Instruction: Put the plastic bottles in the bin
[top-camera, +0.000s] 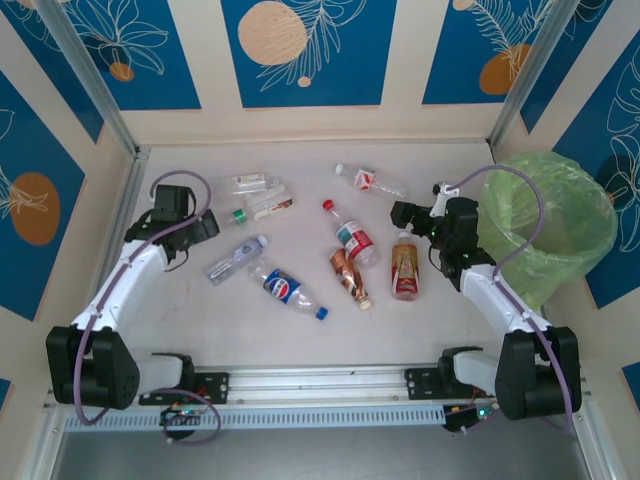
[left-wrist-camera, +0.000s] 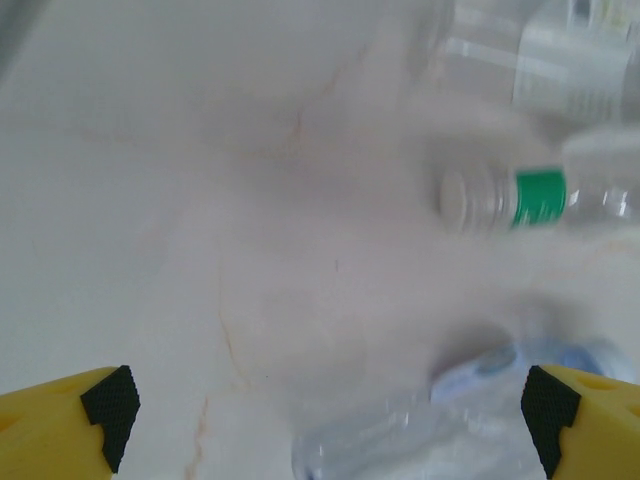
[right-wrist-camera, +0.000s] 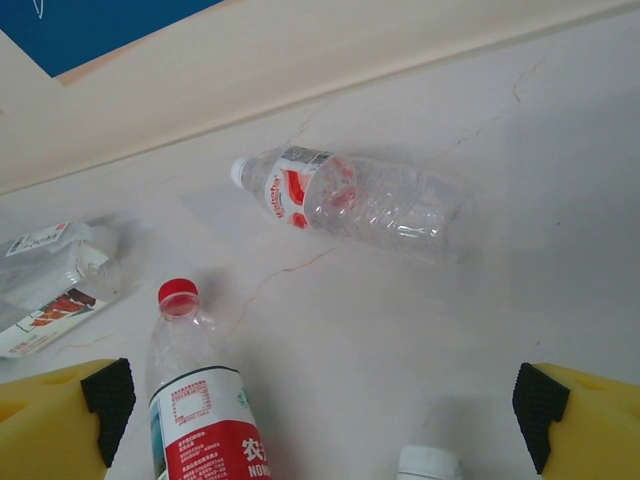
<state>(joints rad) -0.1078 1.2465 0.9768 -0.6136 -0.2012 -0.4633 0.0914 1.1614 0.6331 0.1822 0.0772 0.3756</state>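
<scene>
Yellow fingertips (left-wrist-camera: 60, 425) sit in both bottom corners of the left wrist view, so your left gripper (left-wrist-camera: 330, 412) is spread wide and grips nothing. That view is blurred. Between the tips a clear bottle (left-wrist-camera: 400, 440) runs off the bottom edge and is hard to make out, and a green-band bottle (left-wrist-camera: 520, 197) is cut off at the right edge.

Your right gripper (right-wrist-camera: 324, 408) is likewise released, its tips in both lower corners. Between them a white cap (right-wrist-camera: 428, 464) pokes in at the bottom edge (the rest is cut off). A red-cap bottle (right-wrist-camera: 195, 400) runs out of frame beside it, and a red-label bottle (right-wrist-camera: 350, 200) lies whole beyond. Flattened bottles (right-wrist-camera: 50, 285) are clipped at the left edge.

From above, you see the bin (top-camera: 590, 215) at the right edge of the table (top-camera: 180, 330), its green bag open and its lower part hidden behind the right arm. The right gripper (top-camera: 405, 213) hangs just left of the bin. The left gripper (top-camera: 208, 228) is across the table, well apart from the bin. The bottles (top-camera: 288, 288) lie scattered on the table left of the bin, between the two grippers.

The table is pale with faint veins (marble-like). The walls (top-camera: 300, 40) behind the bin are cream with blue panels showing white leaves and orange discs, and metal posts stand at the back corners.
</scene>
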